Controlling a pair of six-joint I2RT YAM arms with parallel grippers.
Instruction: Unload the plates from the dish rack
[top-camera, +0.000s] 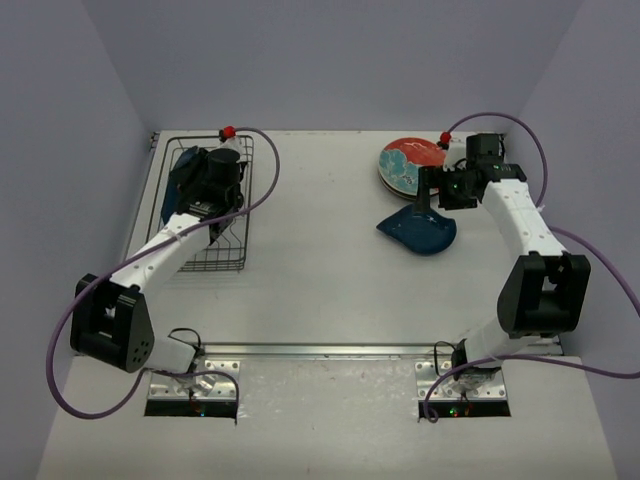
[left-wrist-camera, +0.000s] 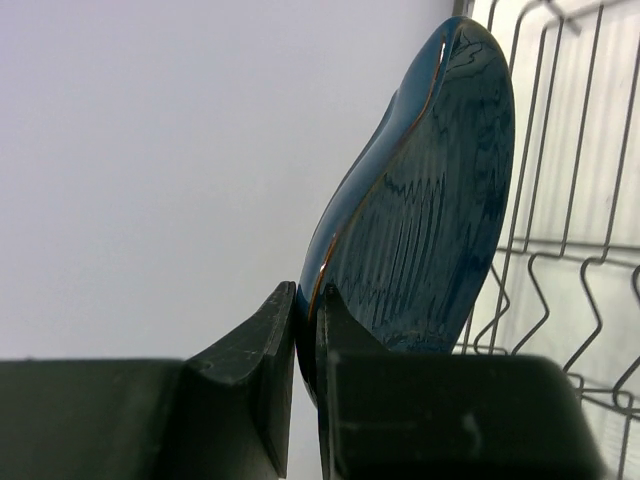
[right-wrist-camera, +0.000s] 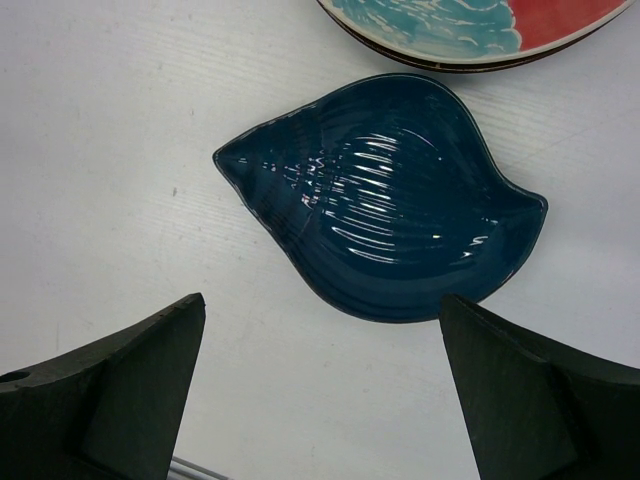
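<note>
White tabletop (top-camera: 320, 260) is occupied by 1 dish rack (top-camera: 228, 256), 1 flat blue dish (right-wrist-camera: 385, 200) and 1 red-topped plate stack (top-camera: 410, 160). 1 upright blue plate (left-wrist-camera: 430, 200) is pinched in the rack by the left gripper (left-wrist-camera: 305, 295); the right gripper (right-wrist-camera: 320, 300) is held wide above the flat dish

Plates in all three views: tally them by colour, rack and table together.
Dark blue ribbed shell-shaped plates: 2, one pinched by the left gripper at the dark wire dish rack, one flat on the white table.
Red round plates with teal pattern: 1 showing; rims under it uncountable.
Total: 3 countable.
</note>
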